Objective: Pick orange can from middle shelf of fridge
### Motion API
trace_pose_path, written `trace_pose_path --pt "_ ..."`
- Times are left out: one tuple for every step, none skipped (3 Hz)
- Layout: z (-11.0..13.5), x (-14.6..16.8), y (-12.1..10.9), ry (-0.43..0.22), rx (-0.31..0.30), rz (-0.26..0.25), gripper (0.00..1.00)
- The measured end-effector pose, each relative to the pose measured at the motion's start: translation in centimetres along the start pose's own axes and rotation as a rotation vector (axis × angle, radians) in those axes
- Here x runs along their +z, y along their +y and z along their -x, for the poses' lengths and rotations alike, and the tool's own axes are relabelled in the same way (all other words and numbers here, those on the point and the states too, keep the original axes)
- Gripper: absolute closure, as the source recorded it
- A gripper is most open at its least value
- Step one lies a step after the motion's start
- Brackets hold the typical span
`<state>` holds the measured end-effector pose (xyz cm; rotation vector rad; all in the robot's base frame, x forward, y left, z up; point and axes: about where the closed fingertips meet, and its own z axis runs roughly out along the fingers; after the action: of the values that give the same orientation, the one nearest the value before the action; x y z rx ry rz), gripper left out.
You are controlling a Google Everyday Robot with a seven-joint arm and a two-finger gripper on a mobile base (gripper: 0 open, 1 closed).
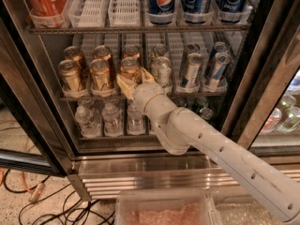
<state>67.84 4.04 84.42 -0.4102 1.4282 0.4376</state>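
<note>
A clear plastic bin (pixel 161 201) sits at the bottom centre, with pinkish, blurred contents. Left of the bin lies a pale speckled floor (pixel 16 207), crossed by loose black cables (pixel 61 209). Farther left of the bin, an orange cable (pixel 36 192) runs over the same floor. Up and to the right of the bin, a neighbouring glass-fronted cooler (pixel 287 110) shows a few cans in dim, cool light. The light around the bin is warm and yellowish. The end effector (pixel 135 81) is well above the bin, slightly to its left.
</note>
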Motion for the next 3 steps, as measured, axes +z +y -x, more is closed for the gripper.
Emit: trace_pose_path --pt "0.00 0.03 0.01 0.000 0.000 0.000 0.87" --pt "-0.01 0.04 0.03 0.000 0.001 0.001 1.00" --pt "0.12 0.01 0.07 -0.003 -0.001 0.003 1.00"
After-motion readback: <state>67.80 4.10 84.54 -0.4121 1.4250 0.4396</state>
